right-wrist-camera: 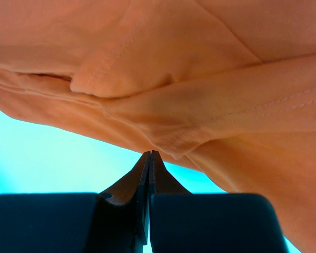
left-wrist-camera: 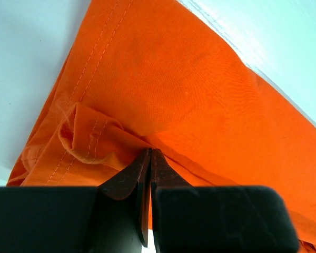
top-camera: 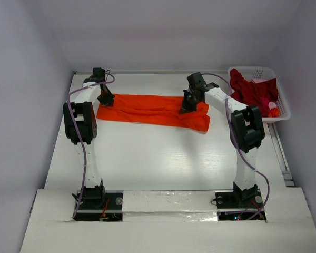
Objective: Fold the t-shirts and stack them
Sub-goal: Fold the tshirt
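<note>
A bright orange t-shirt point(top-camera: 147, 109) lies as a long folded band across the far middle of the table. My left gripper point(top-camera: 106, 100) is shut, its tips down on the band's left end. In the left wrist view the closed tips point(left-wrist-camera: 150, 152) rest on a crease of the orange cloth point(left-wrist-camera: 174, 79), beside a curled hem. My right gripper point(top-camera: 187, 108) is shut near the band's right end. In the right wrist view its tips point(right-wrist-camera: 150, 153) meet just under the near hem of the shirt point(right-wrist-camera: 174, 63), with no cloth seen between them. Dark crimson t-shirts point(top-camera: 250, 89) lie crumpled in the basket.
A white lattice basket point(top-camera: 284, 108) stands at the far right corner against the wall. White walls close in the table on the left, back and right. Both arm bases sit at the near edge on a taped strip point(top-camera: 168, 203).
</note>
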Robot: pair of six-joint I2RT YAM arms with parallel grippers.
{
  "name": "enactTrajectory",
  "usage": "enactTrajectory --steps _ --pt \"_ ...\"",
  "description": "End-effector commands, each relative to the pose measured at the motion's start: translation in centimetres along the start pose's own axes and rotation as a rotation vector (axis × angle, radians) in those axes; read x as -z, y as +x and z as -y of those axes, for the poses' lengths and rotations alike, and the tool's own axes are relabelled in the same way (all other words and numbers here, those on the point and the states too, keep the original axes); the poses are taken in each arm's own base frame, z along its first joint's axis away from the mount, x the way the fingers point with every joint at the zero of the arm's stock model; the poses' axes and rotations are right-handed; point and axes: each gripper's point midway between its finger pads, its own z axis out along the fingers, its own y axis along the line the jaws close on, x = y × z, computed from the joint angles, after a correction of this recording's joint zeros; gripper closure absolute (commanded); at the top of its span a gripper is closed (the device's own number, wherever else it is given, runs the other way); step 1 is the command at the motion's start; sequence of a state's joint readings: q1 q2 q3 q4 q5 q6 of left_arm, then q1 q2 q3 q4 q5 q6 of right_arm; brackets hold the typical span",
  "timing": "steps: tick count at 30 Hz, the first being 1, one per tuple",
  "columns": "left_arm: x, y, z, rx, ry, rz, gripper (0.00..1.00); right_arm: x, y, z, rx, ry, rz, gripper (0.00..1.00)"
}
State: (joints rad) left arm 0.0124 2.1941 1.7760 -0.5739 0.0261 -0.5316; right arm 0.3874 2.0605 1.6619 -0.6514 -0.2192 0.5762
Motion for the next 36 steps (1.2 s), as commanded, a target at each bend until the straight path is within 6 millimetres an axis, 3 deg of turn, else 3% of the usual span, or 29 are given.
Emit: enactTrajectory --steps 1,13,21,36 --pt "0.7 -0.3 0.2 -0.016 0.006 0.008 1.00 0.5 -2.5 -1.7 0.038 -0.028 0.080 1.00" --pt "1.0 0.5 0.9 -0.036 0.016 -0.002 1.00 -0.4 -5.8 -0.3 0.030 0.078 0.173 1.00" --pt "1.0 0.6 0.8 -0.036 0.015 -0.007 1.00 -3.0 -3.2 2.2 -0.017 0.143 0.083 1.00" --pt "0.4 1.9 -0.6 -0.045 -0.029 -0.028 1.00 -2.7 -1.7 2.4 -0.054 0.118 0.076 1.00"
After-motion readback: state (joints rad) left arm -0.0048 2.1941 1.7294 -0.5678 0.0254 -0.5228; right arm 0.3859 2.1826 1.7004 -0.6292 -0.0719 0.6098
